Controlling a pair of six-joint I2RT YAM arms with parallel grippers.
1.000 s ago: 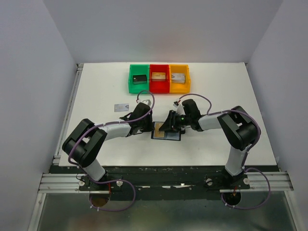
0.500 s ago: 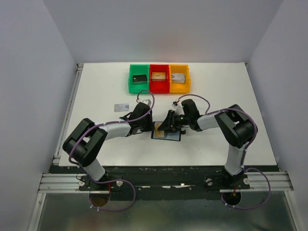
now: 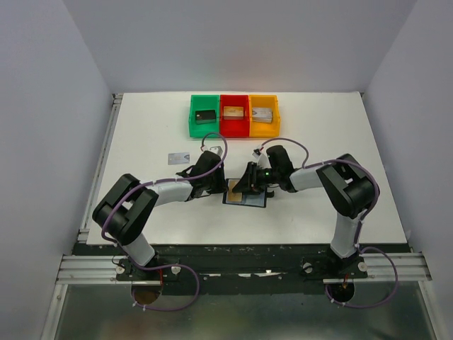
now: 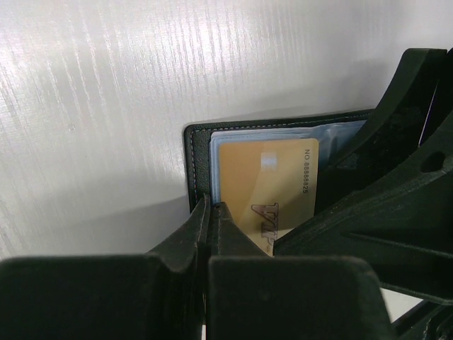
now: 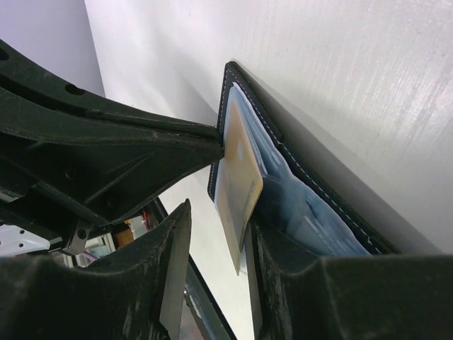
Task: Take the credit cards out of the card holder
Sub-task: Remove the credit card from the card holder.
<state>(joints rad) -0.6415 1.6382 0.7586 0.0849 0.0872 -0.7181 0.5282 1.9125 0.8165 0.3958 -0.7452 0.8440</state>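
The card holder [image 3: 245, 197] lies open on the table, black with a blue-grey lining [image 5: 311, 212]. A tan-gold credit card [image 4: 269, 180] sticks partly out of its slot. My left gripper [image 4: 210, 205] is shut, pinching the holder's left edge [image 4: 191, 152]. My right gripper [image 5: 219, 219] is open around the lifted tan-gold card [image 5: 239, 180]. That card leans against one finger [image 5: 272, 262], and the other finger [image 5: 173, 248] stands clear of it. In the top view both grippers, left [image 3: 218, 186] and right [image 3: 247, 186], meet over the holder. A pale silver-grey card [image 3: 178, 158] lies on the table to the left.
Green [image 3: 195, 128], red [image 3: 234, 131] and yellow [image 3: 263, 132] bins stand in a row at the back, each with cards inside. My right gripper's body [image 4: 386, 198] crowds the holder's right half in the left wrist view.
My right gripper's fingers have narrowed slightly around the tan-gold card. The left arm and the card holder have stayed put.
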